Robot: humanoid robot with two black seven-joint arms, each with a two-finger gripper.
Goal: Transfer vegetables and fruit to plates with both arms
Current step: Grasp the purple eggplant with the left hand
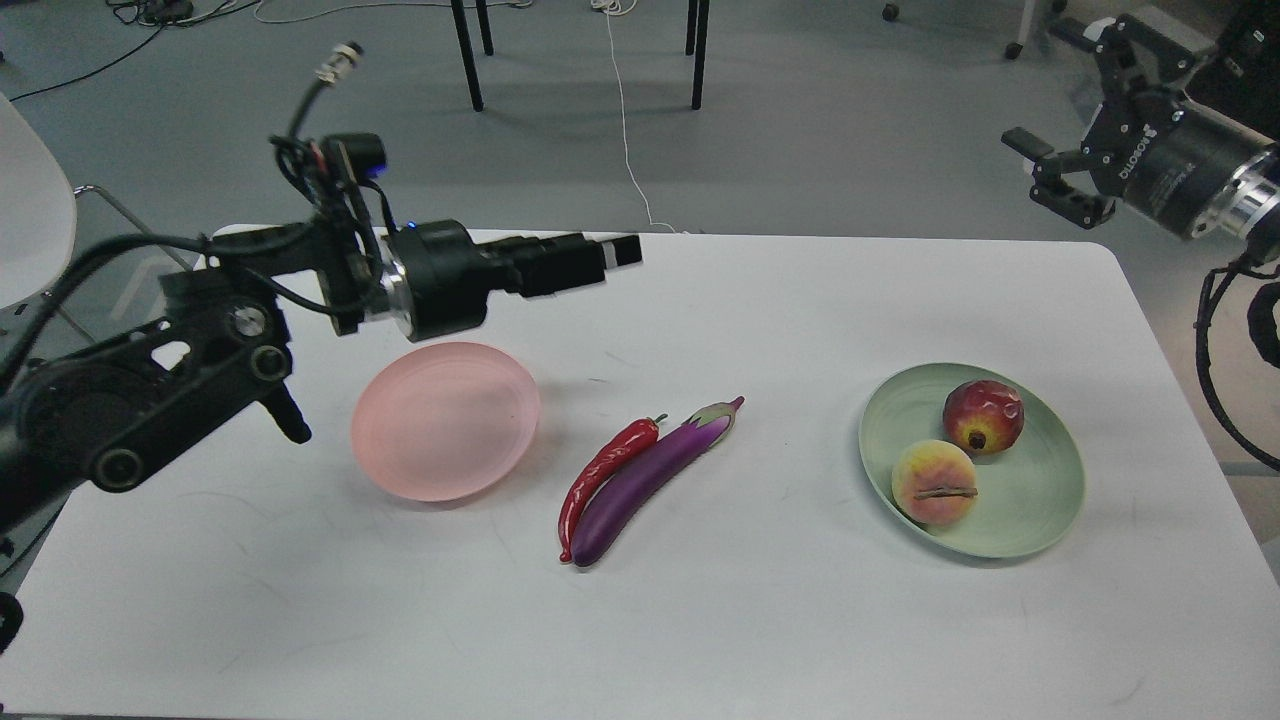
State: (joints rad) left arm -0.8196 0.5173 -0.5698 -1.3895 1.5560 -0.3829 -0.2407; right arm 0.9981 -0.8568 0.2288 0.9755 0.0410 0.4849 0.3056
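The purple eggplant (650, 470) and the red chili (600, 472) lie side by side, touching, on the white table (800, 620) at its middle. The pink plate (445, 420) is empty, left of them. The green plate (1050, 520) at the right holds the dark red pomegranate (983, 416) and the peach (933, 482). My left gripper (610, 258) hovers above the table behind the pink plate, pointing right, empty; it is seen side-on, so its opening is unclear. My right gripper (1050, 90) is open and empty, raised beyond the table's far right corner.
Black chair legs (470, 50) and a white cable (625, 150) are on the grey floor behind the table. A white chair (30, 220) stands at the far left. The left arm's elbow links (150, 400) hang over the table's left edge.
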